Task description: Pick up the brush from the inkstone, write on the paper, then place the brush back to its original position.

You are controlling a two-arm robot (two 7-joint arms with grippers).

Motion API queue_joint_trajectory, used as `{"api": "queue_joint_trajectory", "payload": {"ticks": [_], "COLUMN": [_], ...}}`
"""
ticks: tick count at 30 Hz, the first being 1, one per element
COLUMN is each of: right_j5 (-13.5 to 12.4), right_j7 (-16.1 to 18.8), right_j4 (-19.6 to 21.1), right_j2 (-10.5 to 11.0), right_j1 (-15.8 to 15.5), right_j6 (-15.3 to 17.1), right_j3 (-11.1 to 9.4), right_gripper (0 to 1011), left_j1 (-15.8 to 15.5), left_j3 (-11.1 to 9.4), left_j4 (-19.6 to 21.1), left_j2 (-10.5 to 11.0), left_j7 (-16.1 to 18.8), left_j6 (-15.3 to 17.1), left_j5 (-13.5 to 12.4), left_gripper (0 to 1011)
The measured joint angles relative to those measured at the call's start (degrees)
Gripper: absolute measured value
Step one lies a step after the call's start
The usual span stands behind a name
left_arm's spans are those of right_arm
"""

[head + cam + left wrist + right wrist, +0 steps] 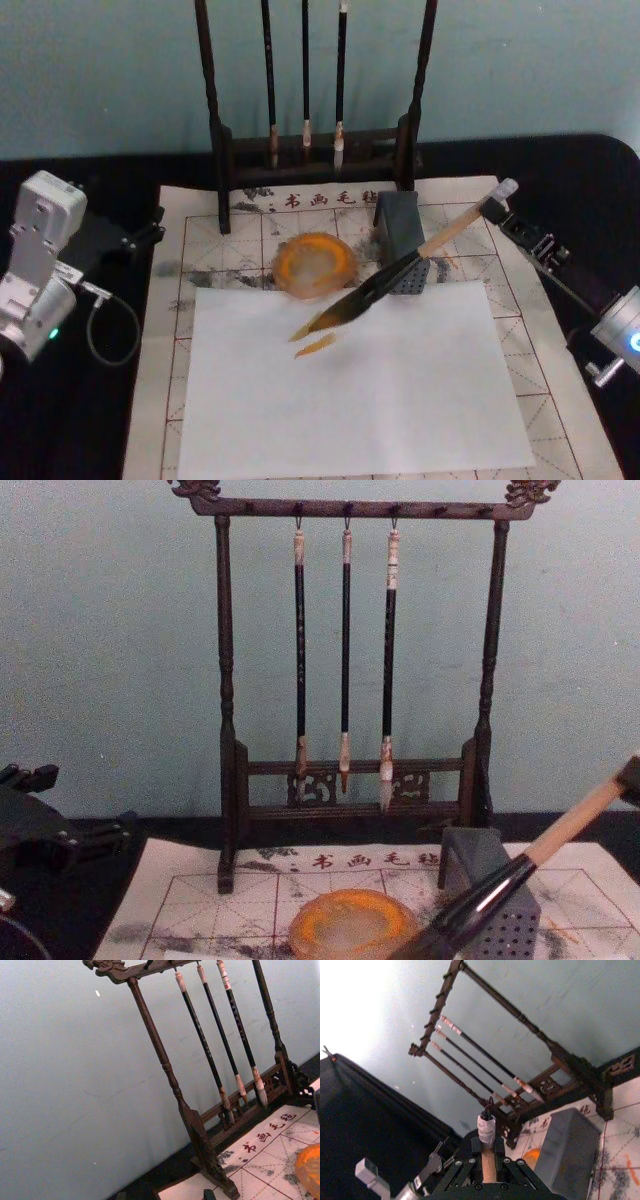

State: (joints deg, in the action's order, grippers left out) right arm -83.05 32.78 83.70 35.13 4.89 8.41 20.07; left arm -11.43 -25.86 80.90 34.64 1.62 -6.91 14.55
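Two arms flank a dark table. At the left, the left gripper sits idle just beside the left edge of the paper; its grip is open and empty. The paper, gridded in red, lies in the middle, and a plain white sheet covers its near part. At the far edge, a dark wooden rack hangs three thin brushes. The inkstone sits on the paper at the white sheet's far edge. The brush slants down from the far right. Its dark tip is over the white sheet, near the inkstone and just beside a short orange stroke; you cannot tell whether the tip touches. A grey block stands behind the handle. At the right, the right gripper pinches the handle just below its white-wrapped end.
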Motion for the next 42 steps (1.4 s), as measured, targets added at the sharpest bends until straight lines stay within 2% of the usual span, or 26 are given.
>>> {"api": "queue_joint_trajectory", "payload": {"ticks": [12,21,42], "right_j5": [1.12,2.89,5.67], "right_j7": [0.89,0.9,1.11], "right_j4": [0.38,-0.17,-0.99], "right_j2": [1.99,2.65,3.06], "right_j1": [1.07,2.46,3.8], "right_j6": [0.91,-0.53,-1.36], "right_j3": [3.74,5.89,7.64], "right_gripper": [164,164,164], "left_j1": [0.0,0.0,0.0], "left_j3": [0.0,0.0,0.0], "left_j4": [0.0,0.0,0.0], "left_j2": [0.0,0.0,0.0], "left_j7": [0.0,0.0,0.0], "left_j6": [0.0,0.0,0.0], "left_j5": [0.0,0.0,0.0], "left_gripper": [1001,1001,1001]}}
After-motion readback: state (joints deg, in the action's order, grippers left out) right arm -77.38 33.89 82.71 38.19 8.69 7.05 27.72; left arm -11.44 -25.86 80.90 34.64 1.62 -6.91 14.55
